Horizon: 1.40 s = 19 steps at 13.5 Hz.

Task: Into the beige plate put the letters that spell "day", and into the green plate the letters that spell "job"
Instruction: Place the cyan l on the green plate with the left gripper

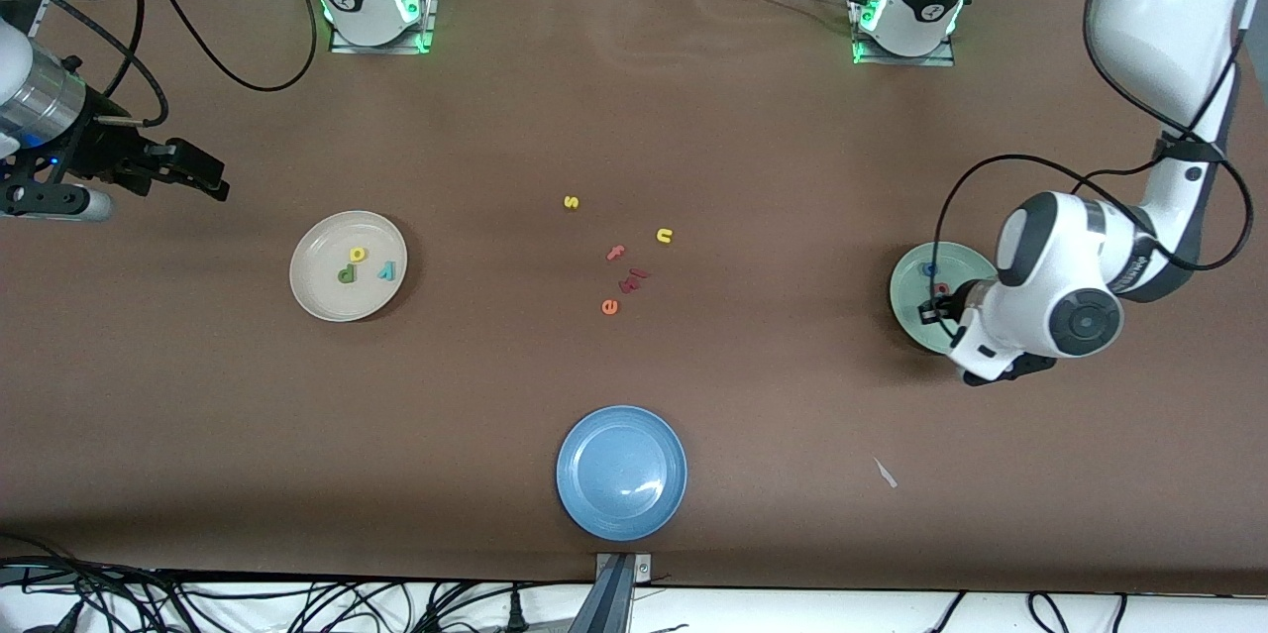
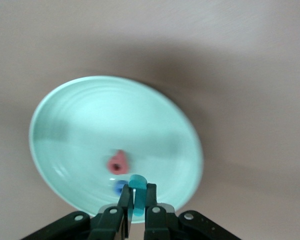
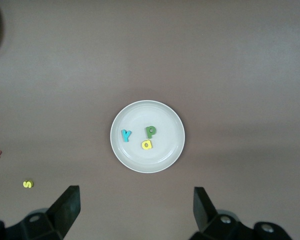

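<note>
Blue plate [image 1: 621, 472] sitting unused. My left claw [image 2: 136, 197] is clamping the teal j [image 2: 137, 192] over the green plate [image 2: 80, 125]; o [image 2: 119, 187], b [image 2: 118, 162] lying inside. Beige plate [image 1: 315, 291] holding d, a, y. Right claw [image 3: 135, 207] waiting, spread apart.

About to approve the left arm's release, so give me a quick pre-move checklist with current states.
1. Left gripper shut on the teal hook-shaped foam j: ok.
2. Left gripper over the round pale mint-green plate: ok.
3. Salmon-red foam b and blue foam ring o already in that plate: ok.
4. Olive-green foam d, yellow foam a and teal foam y in the round cream-beige plate: ok.
5. Right gripper open, waiting above the table near the beige plate, holding nothing: ok.
6. Whether the j would land on the o: cannot tell.
</note>
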### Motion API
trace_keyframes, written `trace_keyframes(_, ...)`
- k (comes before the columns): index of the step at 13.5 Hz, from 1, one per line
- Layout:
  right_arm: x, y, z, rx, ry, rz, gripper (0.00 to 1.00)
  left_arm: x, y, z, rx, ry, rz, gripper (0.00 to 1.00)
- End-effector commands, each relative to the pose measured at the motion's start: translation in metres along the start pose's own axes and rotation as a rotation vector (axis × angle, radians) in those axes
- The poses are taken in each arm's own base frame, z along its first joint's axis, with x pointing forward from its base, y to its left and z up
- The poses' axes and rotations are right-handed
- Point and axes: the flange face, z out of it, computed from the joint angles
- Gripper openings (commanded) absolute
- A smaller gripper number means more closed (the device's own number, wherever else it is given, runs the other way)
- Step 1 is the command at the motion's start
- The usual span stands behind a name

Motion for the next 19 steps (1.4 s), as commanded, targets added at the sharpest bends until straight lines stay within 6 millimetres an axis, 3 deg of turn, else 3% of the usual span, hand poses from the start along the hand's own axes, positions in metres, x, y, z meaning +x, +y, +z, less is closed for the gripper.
trace_keyframes(1, -0.001, 0.002, -0.004, 0.006, 0.001, -0.009, 1.0, -0.002, -0.029, 0.023, -0.001, -0.058, 0.058, 0.0)
trace_keyframes(3, -0.001, 0.002, -0.004, 0.006, -0.001, -0.009, 1.0, 0.001, -0.052, 0.043, -0.012, -0.098, 0.066, 0.0)
trace_keyframes(5, -0.001, 0.002, -0.004, 0.006, -0.001, -0.009, 1.0, 0.003, -0.062, 0.057, -0.014, -0.12, 0.069, 0.01)
trace_keyframes(8, -0.001, 0.002, -0.004, 0.006, -0.001, -0.009, 1.0, 0.006, -0.065, 0.063, -0.017, -0.126, 0.065, 0.21)
trace_keyframes(9, -0.001, 0.001, -0.004, 0.006, -0.001, -0.01, 1.0, 0.006, -0.066, 0.061, -0.02, -0.124, 0.064, 0.42)
trace_keyframes(10, -0.001, 0.002, -0.004, 0.006, -0.001, -0.009, 1.0, 0.008, -0.067, 0.052, -0.023, -0.108, 0.06, 0.8)
trace_keyframes(11, -0.001, 0.001, -0.004, 0.006, -0.001, -0.01, 1.0, 0.009, -0.068, 0.04, -0.025, -0.089, 0.056, 1.0)
trace_keyframes(14, -0.002, 0.002, -0.005, 0.006, -0.001, -0.009, 1.0, 0.011, -0.065, -0.029, -0.037, 0.037, 0.039, 1.0)
trace_keyframes(16, -0.001, 0.002, -0.004, 0.006, -0.002, -0.009, 1.0, 0.009, -0.05, -0.076, -0.054, 0.122, 0.054, 1.0)
trace_keyframes(19, -0.001, 0.002, -0.004, 0.006, -0.001, -0.009, 1.0, -0.002, -0.042, -0.132, -0.062, 0.222, 0.068, 1.0)
